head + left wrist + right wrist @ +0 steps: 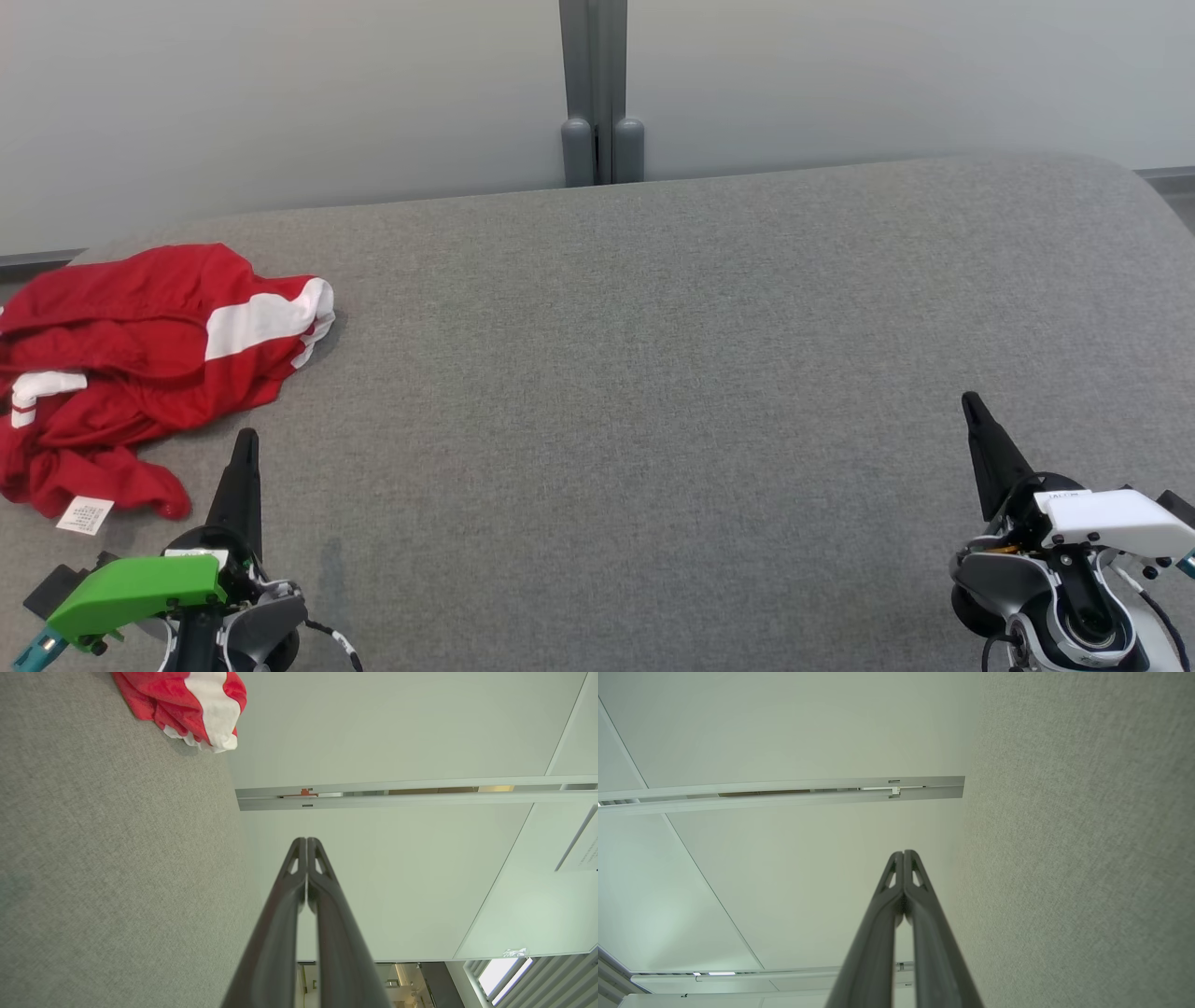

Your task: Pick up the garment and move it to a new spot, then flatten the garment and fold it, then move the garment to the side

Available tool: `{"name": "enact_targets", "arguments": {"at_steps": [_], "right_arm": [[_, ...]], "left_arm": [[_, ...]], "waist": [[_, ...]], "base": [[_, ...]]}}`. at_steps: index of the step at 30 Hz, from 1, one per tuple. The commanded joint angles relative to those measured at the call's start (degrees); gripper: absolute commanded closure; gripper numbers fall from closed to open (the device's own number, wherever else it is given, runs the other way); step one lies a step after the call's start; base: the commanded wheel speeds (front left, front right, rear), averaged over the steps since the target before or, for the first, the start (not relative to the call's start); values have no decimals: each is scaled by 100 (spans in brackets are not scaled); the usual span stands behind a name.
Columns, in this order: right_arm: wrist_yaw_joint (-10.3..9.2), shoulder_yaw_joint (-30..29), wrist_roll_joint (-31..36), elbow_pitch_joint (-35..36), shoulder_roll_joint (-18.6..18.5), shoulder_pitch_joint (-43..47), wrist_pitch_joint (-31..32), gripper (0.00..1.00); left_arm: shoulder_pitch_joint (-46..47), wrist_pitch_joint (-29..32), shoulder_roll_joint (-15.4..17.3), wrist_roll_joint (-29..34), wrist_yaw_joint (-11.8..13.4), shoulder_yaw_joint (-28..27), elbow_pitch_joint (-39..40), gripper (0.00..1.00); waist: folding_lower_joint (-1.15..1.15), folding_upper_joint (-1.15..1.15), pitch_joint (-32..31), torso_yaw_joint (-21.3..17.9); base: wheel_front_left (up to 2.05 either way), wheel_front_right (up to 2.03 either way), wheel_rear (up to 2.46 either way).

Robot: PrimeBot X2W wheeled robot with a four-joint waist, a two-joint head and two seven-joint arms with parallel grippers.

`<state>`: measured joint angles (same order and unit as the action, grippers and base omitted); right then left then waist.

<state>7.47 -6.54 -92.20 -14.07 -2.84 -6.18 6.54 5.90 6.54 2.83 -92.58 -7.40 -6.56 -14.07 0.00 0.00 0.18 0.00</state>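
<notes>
gray fabric table (653, 373) | garment (121, 364), red-and-white, crumpled at table's left edge | left gripper (246, 439), fingers together, empty, near garment, not touching | right gripper (971, 403), fingers together, empty, well apart from garment | white label (85, 515) at garment's near hem

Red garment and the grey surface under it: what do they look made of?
Garment: thin, smooth knit, probably synthetic sportswear. It has a slight sheen, drapes in soft folds and carries a sewn-in label.
Surface: grey woven upholstery-like fabric, matte, with a fine heathered weave. What lies beneath it cannot be told.
</notes>
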Motion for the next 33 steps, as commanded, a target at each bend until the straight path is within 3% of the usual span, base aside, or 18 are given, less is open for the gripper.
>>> {"name": "enact_targets", "arguments": {"at_steps": [1,14,15,23,33], "right_arm": [[5,-1,-42,-4,-7,-34,14,100],[5,-1,-42,-4,-7,-34,14,100],[0,2,3,-16,3,7,0,0],[0,144,307,-70,22,142,-174,0],[1,377,2006,217,15,285,-445,0]], "left_arm": [[89,9,14,34,-29,-5,-2,100],[89,9,14,34,-29,-5,-2,100],[-7,-1,-2,-1,1,3,-16,0],[-147,-176,24,265,3,189,-27,0],[-268,-447,73,1956,132,448,261,0]], "waist": [[0,0,0,0],[0,0,0,0],[0,0,0,0],[0,0,-14,1],[0,0,-37,45]], "base": [[0,0,0],[0,0,0],[0,0,0],[0,0,0],[0,0,0]]}}
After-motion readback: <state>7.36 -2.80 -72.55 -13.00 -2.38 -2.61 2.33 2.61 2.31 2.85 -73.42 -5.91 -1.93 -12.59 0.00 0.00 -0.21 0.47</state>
